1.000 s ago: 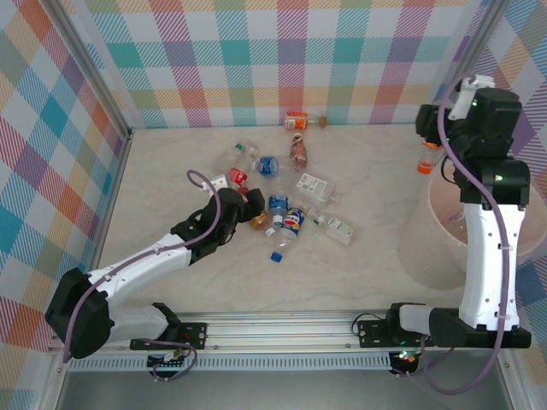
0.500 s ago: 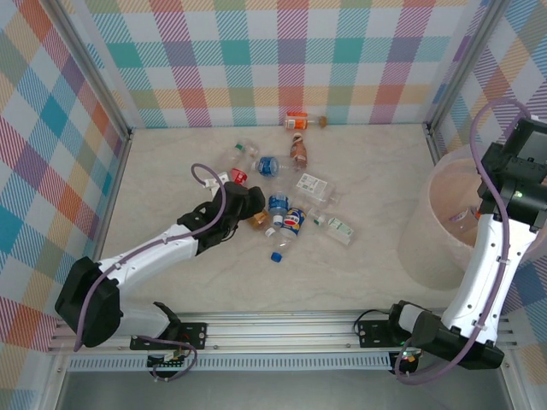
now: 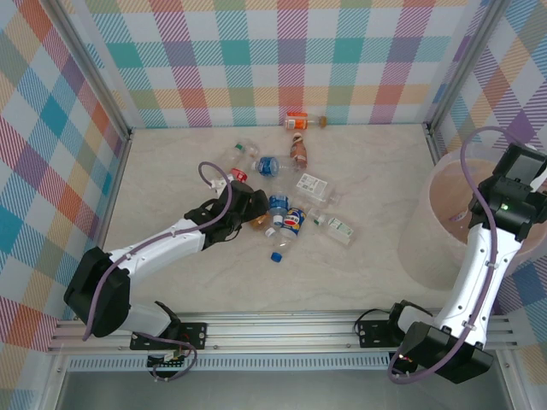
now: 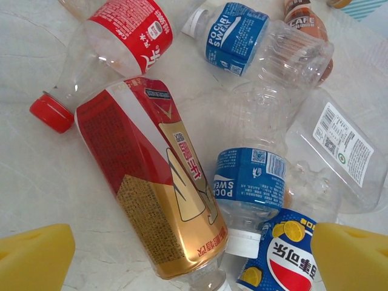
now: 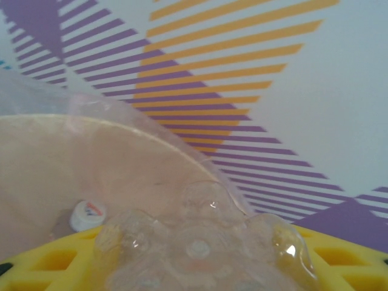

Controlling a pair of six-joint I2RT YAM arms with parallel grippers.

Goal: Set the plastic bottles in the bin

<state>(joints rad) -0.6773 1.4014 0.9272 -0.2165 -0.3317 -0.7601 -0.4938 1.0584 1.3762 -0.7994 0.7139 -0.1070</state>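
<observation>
Seen from above, small plastic bottles (image 3: 286, 213) lie scattered in the middle of a pale marble-look table (image 3: 367, 273), which is walled by pastel checked cloth. An orange-labelled bottle (image 3: 303, 120) lies apart by the far wall. A large, pinkish see-through bin (image 3: 419, 248) stands at the table's right edge.

The left gripper (image 4: 193, 260) hovers low over the pile, its yellow fingertips (image 4: 33, 257) spread wide and touching nothing. Beneath it lies a red and gold bottle (image 4: 151, 200) printed with Chinese characters. Just beside that is a blue-labelled bottle (image 4: 251, 182) reading "POCARI SWEAT". A second Pocari Sweat bottle (image 4: 239, 36) lies farther off. A red-labelled bottle (image 4: 130, 30) has white Chinese writing and a red cap (image 4: 51, 112). A Pepsi bottle (image 4: 285, 254) shows the red, white and blue globe with Chinese characters. A brown bottle (image 4: 306, 18) reads "CAFE". A flattened clear bottle (image 4: 342, 142) carries a white label with a barcode and print too small to read.

The right gripper (image 5: 194, 267) is over the bin. From its wrist, the lumpy base of a clear bottle (image 5: 200, 242) sits against its yellow fingers. Whether the jaws are pinching it cannot be told. Below, inside the bin, is a white cap (image 5: 88, 213) with a small unreadable logo.
</observation>
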